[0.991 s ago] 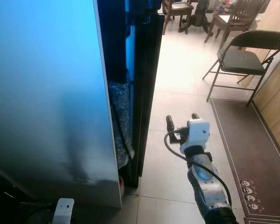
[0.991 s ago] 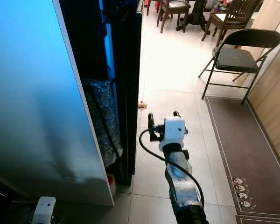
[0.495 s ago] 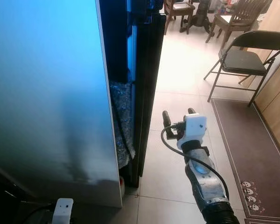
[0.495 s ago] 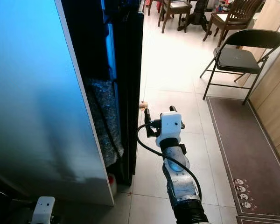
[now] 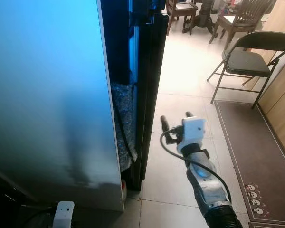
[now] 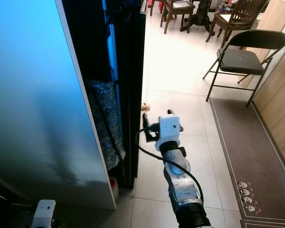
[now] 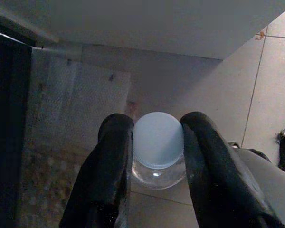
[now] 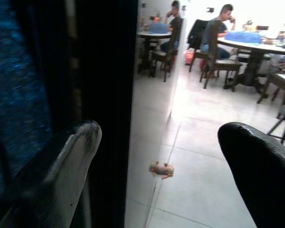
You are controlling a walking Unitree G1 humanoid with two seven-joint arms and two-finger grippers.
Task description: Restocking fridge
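Right gripper (image 5: 175,127), spread wide and empty, hovered just right of the fridge door's (image 5: 151,85) upright edge, while the left gripper (image 7: 154,142) clamped a bottle (image 7: 157,149).

I am reaching my right arm (image 5: 206,183) forward and low, its fingers (image 8: 71,161) spread wide apart. My left arm is hanging down at my side, its fingers (image 7: 109,161) clamping a bottle (image 7: 157,145) between them.
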